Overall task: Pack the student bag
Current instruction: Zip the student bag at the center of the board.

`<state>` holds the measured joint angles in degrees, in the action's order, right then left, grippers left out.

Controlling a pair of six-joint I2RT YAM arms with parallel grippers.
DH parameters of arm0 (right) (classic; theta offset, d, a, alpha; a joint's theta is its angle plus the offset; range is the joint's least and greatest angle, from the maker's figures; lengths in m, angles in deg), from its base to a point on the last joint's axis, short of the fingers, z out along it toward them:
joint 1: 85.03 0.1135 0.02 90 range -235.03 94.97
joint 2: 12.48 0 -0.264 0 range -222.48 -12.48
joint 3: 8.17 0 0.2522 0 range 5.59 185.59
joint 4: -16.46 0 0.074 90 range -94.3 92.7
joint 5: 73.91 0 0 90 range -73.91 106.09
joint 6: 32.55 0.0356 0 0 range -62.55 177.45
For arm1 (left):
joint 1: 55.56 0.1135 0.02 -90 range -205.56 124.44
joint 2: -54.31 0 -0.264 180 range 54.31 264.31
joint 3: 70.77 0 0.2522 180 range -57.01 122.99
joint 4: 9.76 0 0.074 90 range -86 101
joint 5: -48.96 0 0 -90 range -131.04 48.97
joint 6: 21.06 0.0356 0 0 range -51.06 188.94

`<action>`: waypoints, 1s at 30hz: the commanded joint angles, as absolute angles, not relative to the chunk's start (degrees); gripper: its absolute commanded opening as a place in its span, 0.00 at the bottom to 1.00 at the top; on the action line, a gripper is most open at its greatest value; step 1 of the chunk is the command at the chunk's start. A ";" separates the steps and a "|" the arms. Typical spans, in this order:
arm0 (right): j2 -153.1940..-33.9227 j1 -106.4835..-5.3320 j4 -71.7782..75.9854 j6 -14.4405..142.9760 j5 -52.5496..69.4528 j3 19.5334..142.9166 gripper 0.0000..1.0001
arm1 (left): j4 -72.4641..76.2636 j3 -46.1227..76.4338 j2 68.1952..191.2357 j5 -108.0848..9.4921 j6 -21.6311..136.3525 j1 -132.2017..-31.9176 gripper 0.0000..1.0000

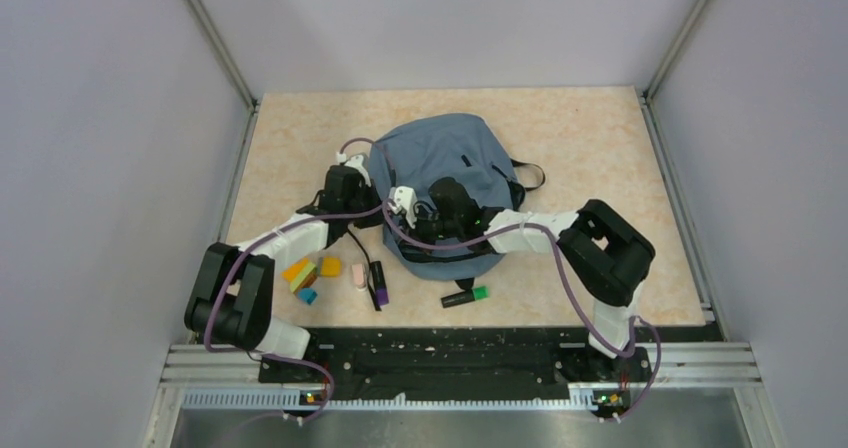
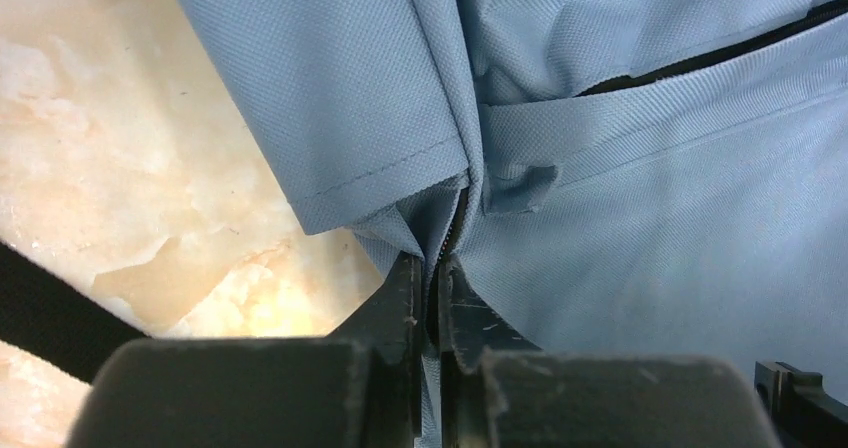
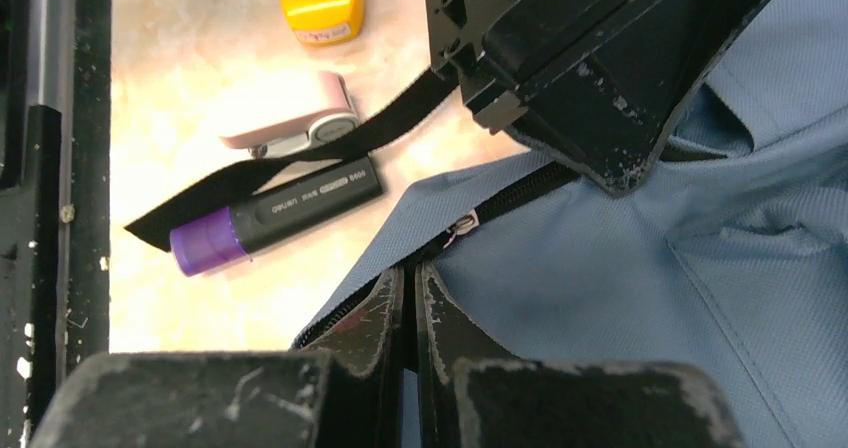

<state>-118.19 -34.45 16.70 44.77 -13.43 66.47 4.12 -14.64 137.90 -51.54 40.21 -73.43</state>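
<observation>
The student bag (image 1: 450, 153), slate-blue with black zippers, lies flat in the middle of the table. My left gripper (image 1: 358, 190) is at its left edge. In the left wrist view its jaws (image 2: 435, 268) are shut on a fold of the bag's fabric (image 2: 640, 218) beside a zipper. My right gripper (image 1: 425, 226) is on the bag's near left part. In the right wrist view it (image 3: 408, 283) is shut on the bag (image 3: 620, 298) at the edge of a black zipper (image 3: 520, 193). What is inside the bag is hidden.
On the table near the bag lie a purple-capped black marker (image 1: 379, 286) (image 3: 270, 216), a pink stapler (image 1: 358, 276) (image 3: 290, 118), an orange block (image 1: 330, 266), a teal piece (image 1: 308, 295), a coloured stack (image 1: 299, 271) and a green highlighter (image 1: 466, 296). A black strap (image 3: 300, 163) crosses the marker.
</observation>
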 commanded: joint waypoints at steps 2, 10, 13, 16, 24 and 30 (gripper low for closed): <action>-113.91 -32.29 11.12 43.26 -9.29 68.90 0.00 | 1.71 -12.67 137.14 -52.07 40.95 -73.31 0.00; -106.18 -30.30 7.98 44.36 -3.93 65.07 0.00 | 0.40 -10.65 137.95 -50.69 41.55 -73.23 0.00; -104.38 -30.03 6.13 44.24 -3.12 64.23 0.00 | 0.16 -9.80 138.24 -50.47 41.61 -73.23 0.00; -102.79 -29.66 4.24 43.79 -2.02 63.40 0.00 | -0.04 -8.96 138.28 -49.71 41.94 -73.18 0.00; -97.58 -28.41 0.55 42.85 1.70 60.64 0.00 | 2.18 -4.51 140.24 -47.32 43.17 -72.89 0.00; -95.90 -28.01 -0.14 42.25 5.11 58.80 0.00 | 3.65 -0.50 142.83 -46.31 45.02 -72.43 0.00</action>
